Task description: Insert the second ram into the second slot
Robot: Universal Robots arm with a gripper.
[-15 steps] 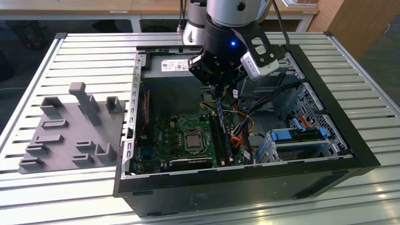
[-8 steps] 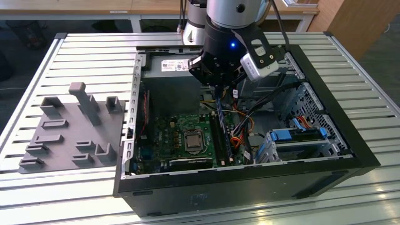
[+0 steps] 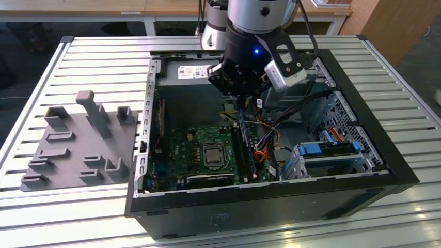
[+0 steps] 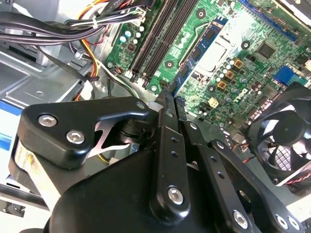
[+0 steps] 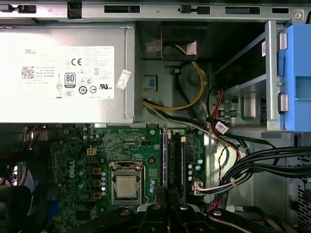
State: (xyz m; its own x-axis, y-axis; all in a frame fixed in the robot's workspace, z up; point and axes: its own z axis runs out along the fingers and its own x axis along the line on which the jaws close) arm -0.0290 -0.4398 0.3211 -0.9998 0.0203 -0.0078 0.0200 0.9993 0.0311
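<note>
Blue and thin, the second ram (image 5: pixel 164 155) is clamped edge-on between the closed fingertips of the pincer (image 5: pixel 166 193). It hangs above the memory slots (image 5: pixel 177 160), parallel to them and over their edge, not seated in any of them. These slots lie inside the open computer case (image 3: pixel 386 170) on the slatted metal worktop (image 3: pixel 90 67).

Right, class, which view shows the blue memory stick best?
The second wrist view: the second ram shows its blue face, running out from the shut jaws. The first wrist view shows the ram edge-on, a thin line. In the exterior view it can be seen hanging above the slots.
</note>
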